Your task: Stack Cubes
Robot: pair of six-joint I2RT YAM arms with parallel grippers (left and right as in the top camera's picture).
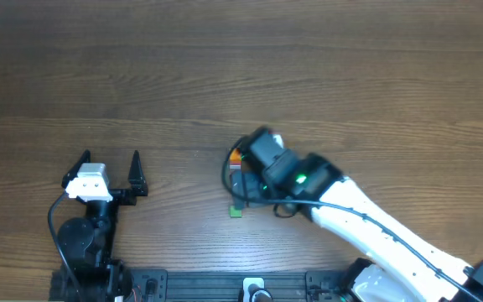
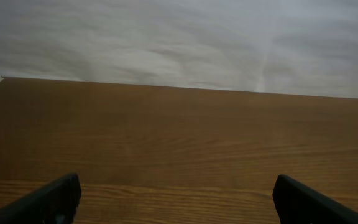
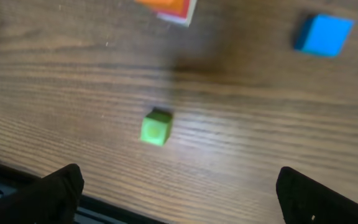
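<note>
Cut off: orange block with a pale edge (image 3: 166, 7), sliced by the frame edge; its shape is hard to make out.
Green cube: small green plastic cube (image 3: 156, 127) alone on the brown wooden table (image 1: 225, 67), well apart from the blue plastic cube (image 3: 324, 34).
Room: the table stretches far beyond the cubes.
Right gripper (image 3: 179, 174): raised over the green cube, fingers spread wide, holding nothing.
Left gripper (image 1: 111, 155): near its base, fingers wide apart.
</note>
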